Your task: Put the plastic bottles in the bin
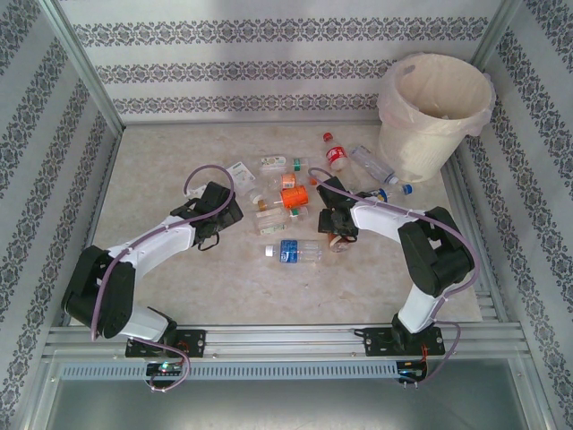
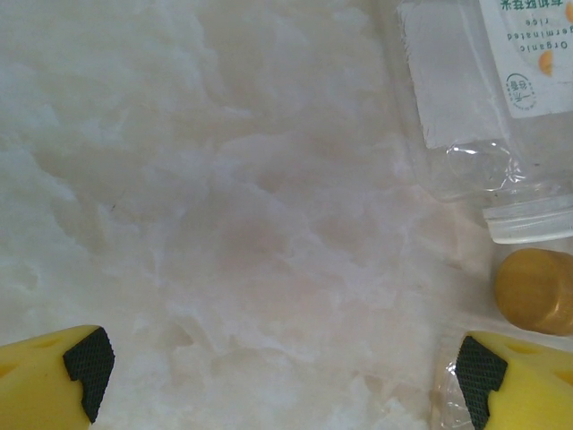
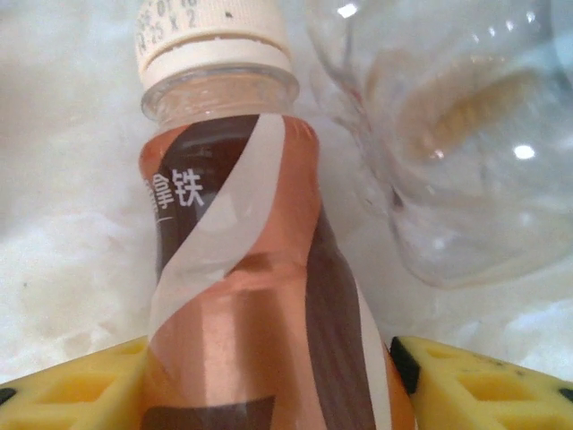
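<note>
Sporting cream cap, bottle [image 3: 242, 296] wears copper-brown label.

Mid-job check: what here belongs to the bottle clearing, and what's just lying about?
Job: bin, brown bottle in right gripper, blue-label bottle, red bottle, orange bottle, clear bottle.
Just there: table, patterned walls, base rail.

Patterned wallpaper walls [image 1: 269, 63] enclose a marbled tabletop [image 1: 179, 287].
</note>
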Robot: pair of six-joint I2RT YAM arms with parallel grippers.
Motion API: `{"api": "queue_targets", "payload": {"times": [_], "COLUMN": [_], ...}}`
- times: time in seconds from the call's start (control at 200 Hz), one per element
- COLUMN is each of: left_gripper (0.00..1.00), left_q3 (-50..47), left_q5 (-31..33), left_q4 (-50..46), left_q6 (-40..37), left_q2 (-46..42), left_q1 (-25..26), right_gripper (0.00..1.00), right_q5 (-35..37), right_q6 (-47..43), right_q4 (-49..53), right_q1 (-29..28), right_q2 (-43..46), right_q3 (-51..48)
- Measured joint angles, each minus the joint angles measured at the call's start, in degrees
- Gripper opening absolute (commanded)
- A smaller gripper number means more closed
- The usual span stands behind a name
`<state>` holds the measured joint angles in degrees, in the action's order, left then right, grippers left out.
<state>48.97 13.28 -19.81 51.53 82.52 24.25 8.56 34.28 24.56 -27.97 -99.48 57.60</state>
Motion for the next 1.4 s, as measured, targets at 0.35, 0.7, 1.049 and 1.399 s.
{"api": "queue_targets", "payload": {"times": [0.35, 0.7, 1.049, 1.399], "left_gripper": [1.00, 1.00, 1.00, 1.00], "left_q3": [0.02, 1.81, 2.05, 2.05], "left_q5": [-2.82, -7.54, -12.70, -14.56], "left_q4": [0.15, 3.67, 6.58, 8.28], "left_q6": [-0.07, -0.48, 1.84, 3.02], "left_q2": [0.00, 0.44, 4.37, 4.46], "left_q1": [0.00, 0.00, 0.00, 0.00], "right_gripper": [0.47, 0.43, 0.41, 0.40], "right_q5": [-0.28, -0.22, 1.20, -2.82], "right_q6": [-1.68, -0.15, -2.08, -1.64], "right_q4": [-2.40, -9.70, -21.88, -30.58], "right_q1": [0.09, 2.93, 6.86, 20.57], "right_q2": [5.95, 17.92, 24.48, 20.83], "right_q3": [1.55, 1.60, 4.22, 14.73]}}
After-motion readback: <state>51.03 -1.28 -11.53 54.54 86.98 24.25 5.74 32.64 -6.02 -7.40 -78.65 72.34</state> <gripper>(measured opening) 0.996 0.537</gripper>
